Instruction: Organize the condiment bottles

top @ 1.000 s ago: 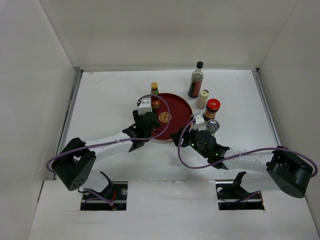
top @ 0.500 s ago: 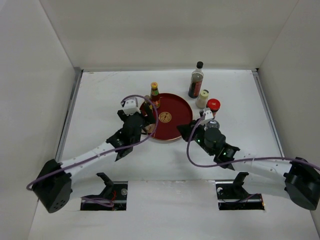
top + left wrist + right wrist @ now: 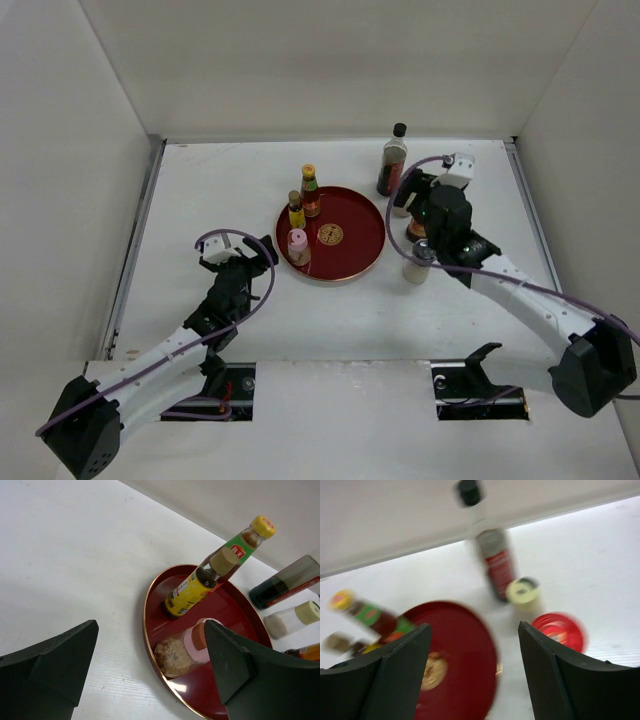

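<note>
The round red tray (image 3: 355,240) holds the orange-capped brown bottle (image 3: 310,191), the small yellow bottle (image 3: 296,211) and the pink-capped jar (image 3: 298,246). My left gripper (image 3: 247,257) is open and empty, just left of the tray. In the left wrist view the pink-capped jar (image 3: 185,650) stands between the fingertips, farther off. The tall dark bottle (image 3: 392,160) stands behind the tray on the right. My right gripper (image 3: 415,207) is open and empty above the cream bottle (image 3: 525,592) and the red-lidded jar (image 3: 560,630). The grey-lidded jar (image 3: 420,262) stands right of the tray.
White walls close the table on the left, back and right. The right arm's link crosses the table from the near right corner toward the bottles. The right wrist view is blurred by motion.
My left gripper has drawn back from the tray toward the near left; the yellow bottle and the pink-capped jar now show on the tray. My right gripper has swung from the grey-lidded jar toward the back bottles.
</note>
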